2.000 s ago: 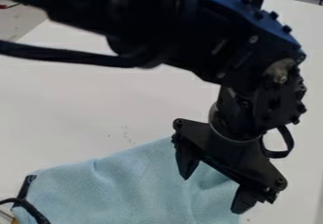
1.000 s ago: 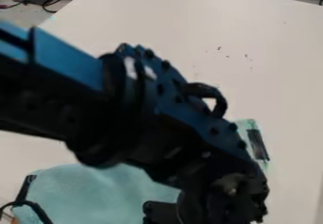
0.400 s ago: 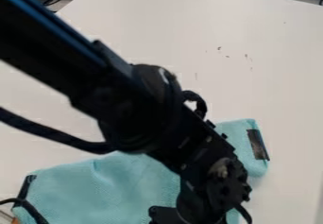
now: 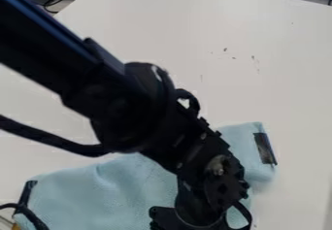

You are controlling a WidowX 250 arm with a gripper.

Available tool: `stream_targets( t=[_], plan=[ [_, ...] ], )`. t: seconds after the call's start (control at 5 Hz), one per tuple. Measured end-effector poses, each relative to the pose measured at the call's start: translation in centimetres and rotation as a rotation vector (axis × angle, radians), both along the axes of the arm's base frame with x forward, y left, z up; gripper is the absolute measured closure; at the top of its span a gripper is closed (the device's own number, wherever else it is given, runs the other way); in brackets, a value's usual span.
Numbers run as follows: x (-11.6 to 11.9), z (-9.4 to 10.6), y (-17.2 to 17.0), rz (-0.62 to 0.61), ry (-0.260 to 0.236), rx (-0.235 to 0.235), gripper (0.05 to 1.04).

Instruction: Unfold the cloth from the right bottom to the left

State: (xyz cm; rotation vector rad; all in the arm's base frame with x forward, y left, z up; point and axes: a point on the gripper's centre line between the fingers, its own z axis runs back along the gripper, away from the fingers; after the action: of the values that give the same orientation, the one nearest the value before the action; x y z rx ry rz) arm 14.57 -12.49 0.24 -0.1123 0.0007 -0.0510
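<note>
Lying towards nine and one o'clock from my gripper [image 4: 167, 218] is the cloth [image 4: 104, 192]; whether I clench it, I cannot tell.

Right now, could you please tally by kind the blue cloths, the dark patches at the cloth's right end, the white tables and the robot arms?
Light blue cloth: 1
Dark patch at the cloth's right end: 1
White table: 1
Robot arm: 1
Total: 4
</note>
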Motion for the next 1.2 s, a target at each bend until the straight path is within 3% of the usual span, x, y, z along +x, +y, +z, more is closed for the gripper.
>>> stream_targets(
  t=[0.2,0.4,0.6,0.8,1.2],
  plan=[
    [0.2,1.7,-0.5,-0.001,-0.025,0.043,0.876],
    [1.6,4.7,-1.3,0.012,-0.11,0.088,0.991],
    [3.4,7.5,-1.3,0.003,-0.155,0.12,1.006],
    [7.1,8.8,1.6,-0.021,-0.212,0.142,1.007],
    [16.8,9.3,10.2,-0.246,-0.192,0.248,1.009]
  ],
)
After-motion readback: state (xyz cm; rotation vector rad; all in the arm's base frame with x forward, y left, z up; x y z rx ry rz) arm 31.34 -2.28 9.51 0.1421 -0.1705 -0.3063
